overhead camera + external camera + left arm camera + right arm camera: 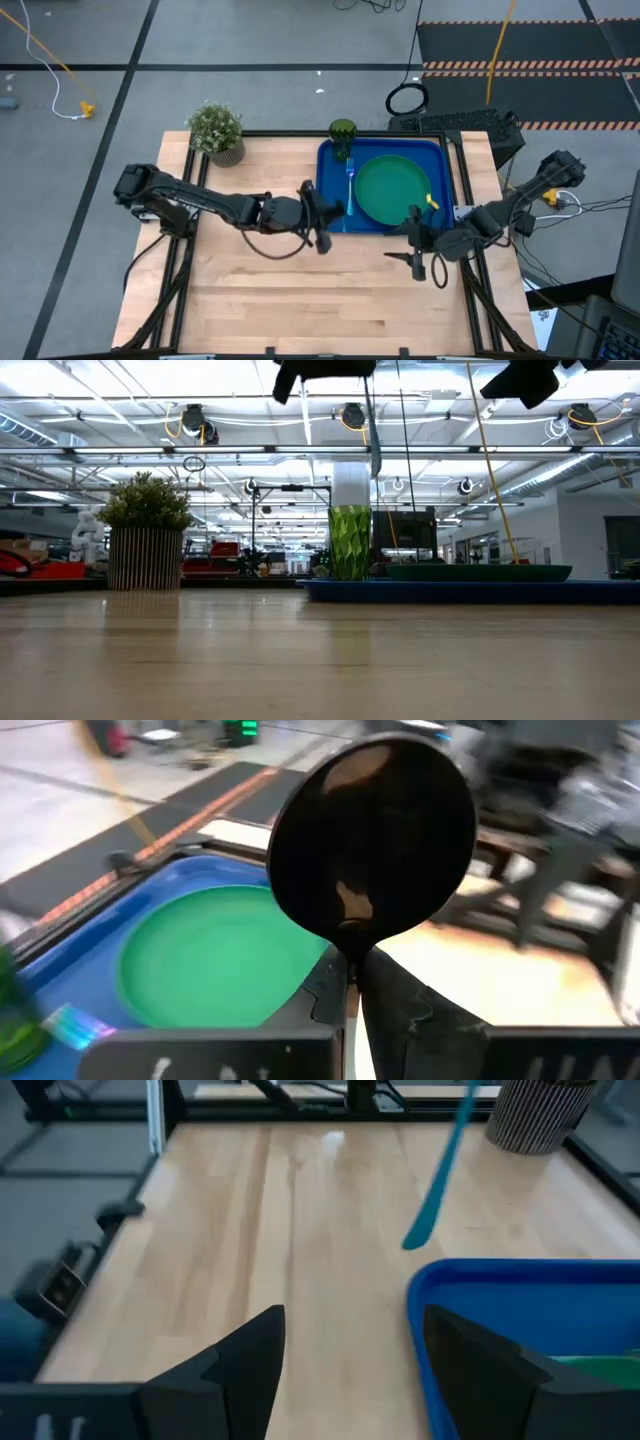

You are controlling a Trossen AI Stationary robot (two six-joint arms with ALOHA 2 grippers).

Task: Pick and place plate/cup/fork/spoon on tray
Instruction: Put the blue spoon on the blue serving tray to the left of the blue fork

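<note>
showing: a wooden table [300, 290] seen from above, with two dark arms reaching in toward a blue tray
tray [332, 215]: lies at the far right part of the table; its rim also shows in the left wrist view [215, 870], the right wrist view [470, 1280] and, edge on, in the low view [450, 591]
plate [392, 189]: green, flat inside the tray, filling its right part; seen again in the left wrist view [215, 955]
cup [343, 135]: upright at the tray's far left corner; in the low view [350, 542] it stands at the tray's left end
fork [350, 178]: lies in the tray just left of the plate, handle across the tray's length
spoon [372, 835]: held upright between the left gripper's fingers, bowl uppermost and filling the left wrist view; in the right wrist view its blue handle [440, 1175] hangs above the table just beside the tray's edge
left gripper [322, 218]: at the tray's left edge; fingers closed on the spoon
right gripper [417, 262]: over bare table just in front of the tray's near right corner; fingers [240, 1360] spread wide, holding nothing
potted plant [217, 130]: at the table's far left corner, well apart from the tray; also in the low view [147, 530]
</note>
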